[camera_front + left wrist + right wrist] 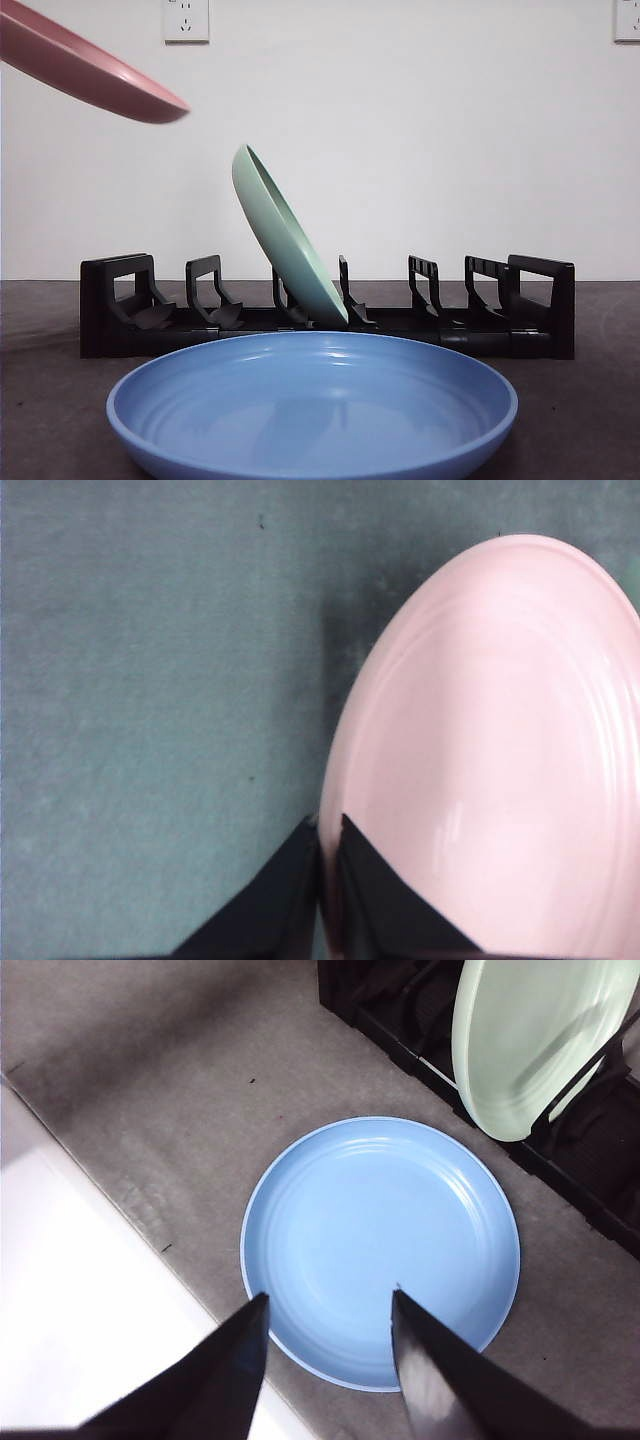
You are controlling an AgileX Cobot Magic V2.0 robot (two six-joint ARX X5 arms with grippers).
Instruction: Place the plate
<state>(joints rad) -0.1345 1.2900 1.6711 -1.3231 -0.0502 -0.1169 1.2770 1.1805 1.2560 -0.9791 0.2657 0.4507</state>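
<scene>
Pink round plate (pixel 95 70) is hanging in the air at the upper left of the front view, tilted, well above the dark grey table (pixel 40 400). In its wrist view the left gripper (pixel 325 840) is pinching the rim of that plate (pixel 500 760), its two black jaws nearly together with only the rim between them. Below, a black plastic dish rack (pixel 120 300) is standing across the table, and a pale green round plate (pixel 285 240) is leaning in one of its middle slots, tipped toward the left. In front of the rack, a blue round plate (pixel 310 400) is lying flat on the table. The right gripper (pixel 325 1305) is hovering over this blue plate (pixel 380 1250) with its jaws spread wide and holding nothing; the green plate (pixel 530 1040) and rack (pixel 400 1010) are showing beyond it.
</scene>
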